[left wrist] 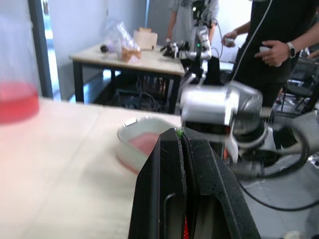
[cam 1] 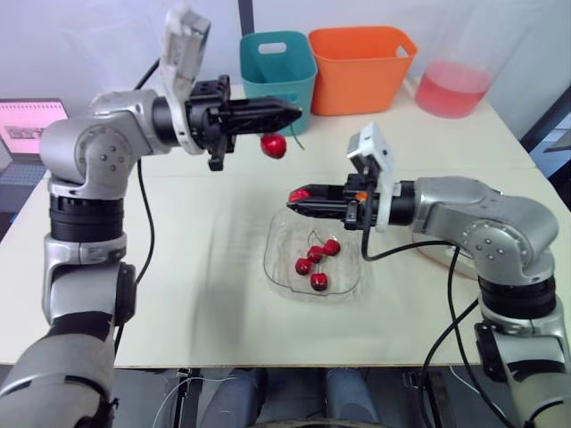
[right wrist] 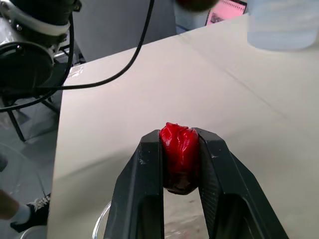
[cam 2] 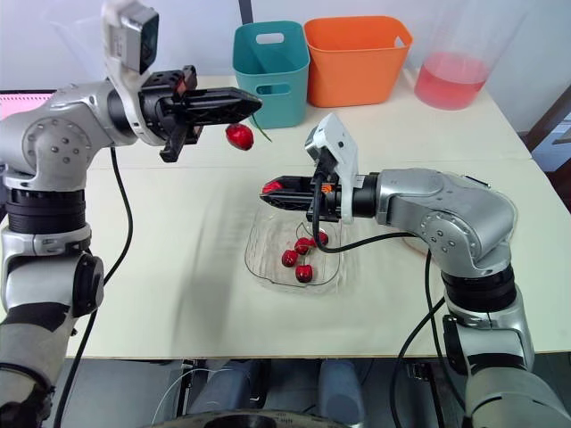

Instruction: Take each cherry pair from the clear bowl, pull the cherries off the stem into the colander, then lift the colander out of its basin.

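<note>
Left claw pinches the stem, cherry hanging straight down; right claw squeezes another cherry.

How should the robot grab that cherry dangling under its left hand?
Probably around its round middle, coming level from the robot's right. The cherry hangs free by its stem under the left hand, so its top is blocked and its sides are bare. The right hand holds another cherry; drop that first.

Shining in silver on both round, chunky arms, wearing black rings at the joints, trailing thin black cables, carrying white boxes above black fingers.
</note>
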Robot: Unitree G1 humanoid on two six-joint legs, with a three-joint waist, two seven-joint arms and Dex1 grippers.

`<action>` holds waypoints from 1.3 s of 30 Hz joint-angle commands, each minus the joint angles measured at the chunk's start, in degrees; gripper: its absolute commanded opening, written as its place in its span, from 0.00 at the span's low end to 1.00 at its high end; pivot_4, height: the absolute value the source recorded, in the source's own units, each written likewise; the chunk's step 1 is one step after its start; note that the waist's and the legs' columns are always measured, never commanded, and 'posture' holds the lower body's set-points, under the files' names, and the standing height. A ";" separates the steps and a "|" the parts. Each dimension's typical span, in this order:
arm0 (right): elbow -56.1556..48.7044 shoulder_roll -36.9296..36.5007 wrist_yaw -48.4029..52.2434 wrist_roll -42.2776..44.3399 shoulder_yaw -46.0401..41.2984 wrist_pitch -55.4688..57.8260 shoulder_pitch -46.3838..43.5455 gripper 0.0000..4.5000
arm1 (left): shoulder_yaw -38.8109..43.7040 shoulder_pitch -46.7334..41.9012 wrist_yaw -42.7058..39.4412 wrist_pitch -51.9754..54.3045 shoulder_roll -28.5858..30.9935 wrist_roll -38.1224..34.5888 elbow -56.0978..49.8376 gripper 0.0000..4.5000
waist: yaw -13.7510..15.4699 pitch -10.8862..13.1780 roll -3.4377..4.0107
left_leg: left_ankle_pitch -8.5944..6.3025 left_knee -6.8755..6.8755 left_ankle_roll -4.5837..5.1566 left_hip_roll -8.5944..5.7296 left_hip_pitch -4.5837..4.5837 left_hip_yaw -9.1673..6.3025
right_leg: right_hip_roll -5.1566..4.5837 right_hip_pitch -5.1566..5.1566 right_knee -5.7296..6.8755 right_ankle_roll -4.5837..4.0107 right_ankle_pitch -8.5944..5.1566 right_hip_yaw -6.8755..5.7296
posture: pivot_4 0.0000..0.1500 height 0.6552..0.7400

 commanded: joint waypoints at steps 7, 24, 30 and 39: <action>0.44 -8.07 0.24 -3.90 -9.59 -5.16 5.62 0.11 | -1.34 3.13 0.86 -5.29 0.42 4.23 -1.64 0.00 | 0.34 0.00 0.00 | 0.00 0.02 0.00 -0.01 0.00 0.02 | -0.01 0.02 -0.01 0.00 0.00 0.01 | 1.00 1.00; 19.50 -24.75 3.38 -21.57 -27.93 -22.02 29.77 0.11 | -2.32 11.00 2.89 -10.18 -1.95 7.39 -2.95 0.00 | 1.24 0.00 0.00 | -0.04 0.04 0.08 0.09 0.09 0.58 | 0.04 0.06 -0.02 0.07 0.04 0.19 | 1.00 1.00; 20.77 -24.48 3.28 -22.68 -27.02 -22.91 29.10 0.63 | -2.10 10.97 3.00 -10.21 -1.82 7.51 -2.73 0.00 | 1.66 0.00 0.00 | -0.04 0.05 0.08 0.06 0.07 0.57 | 0.01 0.06 -0.05 0.07 0.04 0.18 | 1.00 1.00; 15.22 -25.85 7.80 -13.66 -28.19 -14.54 23.08 0.97 | -0.56 9.47 3.01 -9.83 -1.27 6.84 -1.12 0.00 | 1.39 0.00 0.00 | -0.04 0.04 0.08 0.07 0.07 0.57 | 0.02 0.07 -0.06 0.07 0.05 0.18 | 1.00 1.00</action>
